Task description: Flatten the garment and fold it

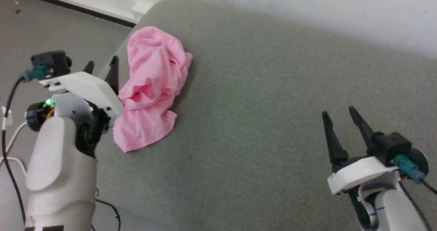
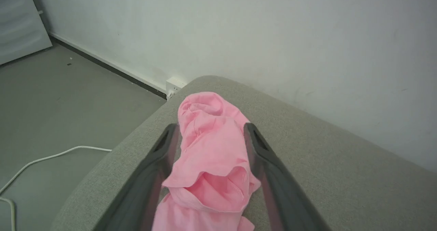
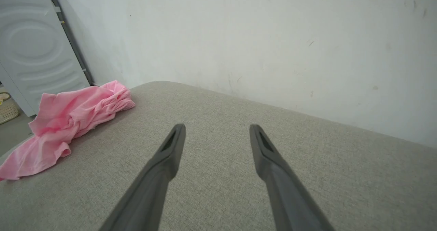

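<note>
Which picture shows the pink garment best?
The head view: nearly the whole garment lies crumpled near the cushion's left edge. The left wrist view crops it between dark fingers; the right wrist view shows it side-on, far off.

Crumpled pink garment [image 1: 153,87] heaped far left on grey fabric surface [image 1: 256,121]. Left end effector [image 1: 102,62] spread, just beside its left edge. Right end effector [image 1: 338,111] spread, near right, well apart.

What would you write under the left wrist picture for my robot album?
A crumpled pink garment lies on the grey cushion, seen between the left gripper's open jaws.
</note>
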